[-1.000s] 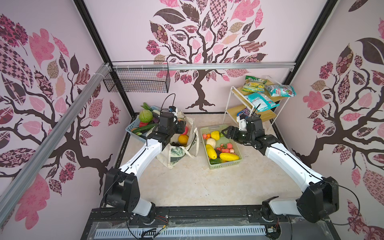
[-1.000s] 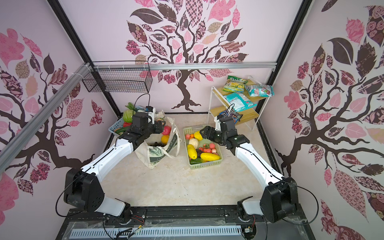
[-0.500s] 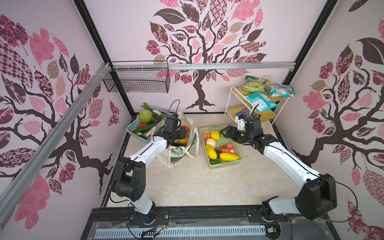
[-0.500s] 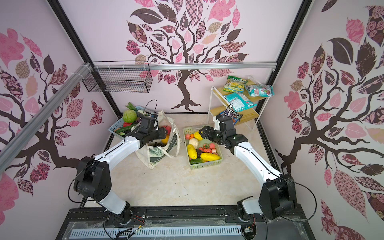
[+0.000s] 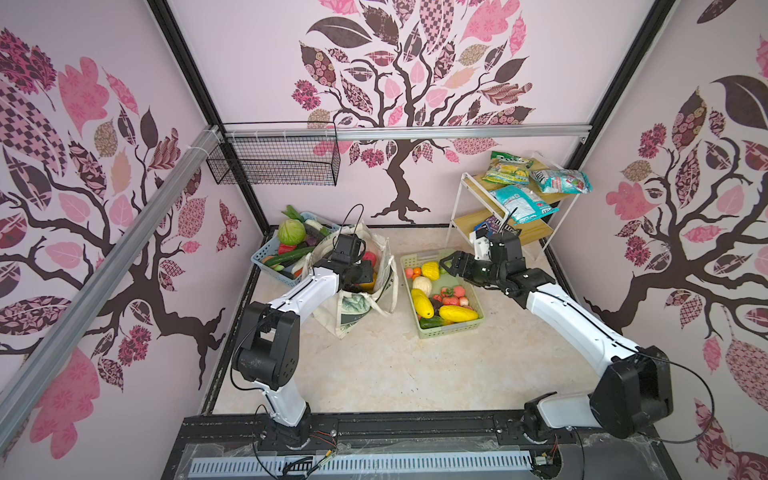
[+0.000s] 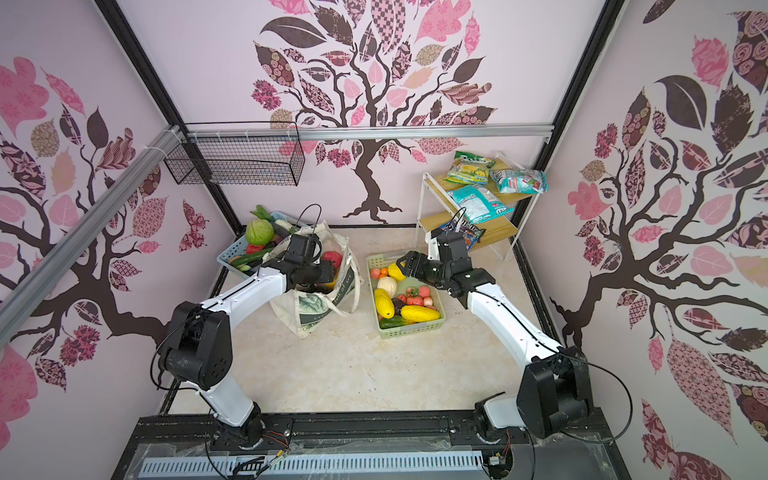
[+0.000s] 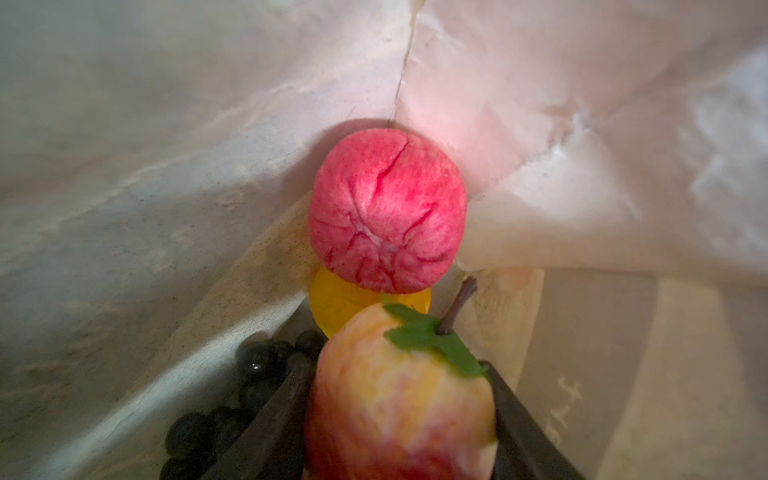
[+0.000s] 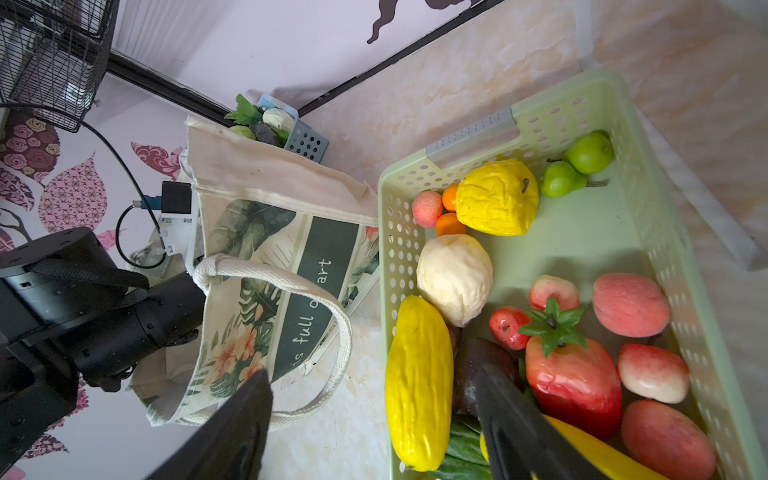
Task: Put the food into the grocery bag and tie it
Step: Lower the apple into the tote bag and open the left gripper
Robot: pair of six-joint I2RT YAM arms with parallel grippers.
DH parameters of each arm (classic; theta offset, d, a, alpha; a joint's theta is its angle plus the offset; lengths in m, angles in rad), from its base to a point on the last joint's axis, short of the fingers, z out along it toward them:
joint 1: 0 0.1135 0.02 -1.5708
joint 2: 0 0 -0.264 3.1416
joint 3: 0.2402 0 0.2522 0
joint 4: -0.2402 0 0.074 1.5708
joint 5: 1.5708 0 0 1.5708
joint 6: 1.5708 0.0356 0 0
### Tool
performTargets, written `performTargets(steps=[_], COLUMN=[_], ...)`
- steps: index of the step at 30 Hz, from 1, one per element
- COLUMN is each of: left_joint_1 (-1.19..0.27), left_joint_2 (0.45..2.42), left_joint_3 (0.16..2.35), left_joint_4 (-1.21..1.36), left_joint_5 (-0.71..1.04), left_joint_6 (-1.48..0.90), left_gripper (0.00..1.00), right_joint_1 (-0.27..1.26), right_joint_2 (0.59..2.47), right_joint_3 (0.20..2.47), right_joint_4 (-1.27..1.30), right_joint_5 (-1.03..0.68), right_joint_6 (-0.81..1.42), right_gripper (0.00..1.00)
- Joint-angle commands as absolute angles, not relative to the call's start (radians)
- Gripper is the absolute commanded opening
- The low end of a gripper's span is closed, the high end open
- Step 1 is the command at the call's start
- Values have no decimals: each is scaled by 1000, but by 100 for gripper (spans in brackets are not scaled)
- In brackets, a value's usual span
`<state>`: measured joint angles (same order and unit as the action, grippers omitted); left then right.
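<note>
Currently the left gripper (image 7: 392, 368) is down inside the grocery bag (image 7: 166, 166), its jaws partly spread and clamped on a yellow-red fruit (image 7: 399, 415) with a stem and leaf. A red bumpy fruit (image 7: 386, 208), an orange-yellow fruit (image 7: 332, 307) and dark grapes (image 7: 216, 424) lie in the bag's corner. Just beside the bag, the right gripper (image 8: 374, 374) hangs wide open and empty over the pale-green basket (image 8: 648, 166).

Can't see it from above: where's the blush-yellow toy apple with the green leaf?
Left wrist view: the blush-yellow toy apple is gripped in the left claw inside the cream canvas grocery bag, near the red wrinkled round fruit.
</note>
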<state>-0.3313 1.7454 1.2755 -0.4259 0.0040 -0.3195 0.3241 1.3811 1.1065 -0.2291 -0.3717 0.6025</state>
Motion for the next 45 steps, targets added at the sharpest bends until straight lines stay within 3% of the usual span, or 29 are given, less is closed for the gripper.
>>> performTargets(steps=[1,11,19,36,45], left_joint_1=[-330,-329,-329,-379,-585], left_joint_2=[1785,1819,1736,1530,1492], left_joint_3=[1308,1339,1374,1495,1546], left_joint_4=[-468,-519,-542,-639,-850], left_joint_5=[-2,-11,43,56,-145], left_joint_6=[-338,-347,-358,-316,-159], left_gripper=[58,72,79,79,77], right_joint_1=[321,321,321,321,321], right_joint_2=[1391,1388,1387,1380,1367], right_joint_3=[1103,1094,1084,1097,1091], right_joint_4=[-224,-218,-210,-216,-219], right_joint_5=[-382,-380,-379,-347,-345], right_joint_6=[603,600,603,586,571], right_gripper=[80,80,80,79,78])
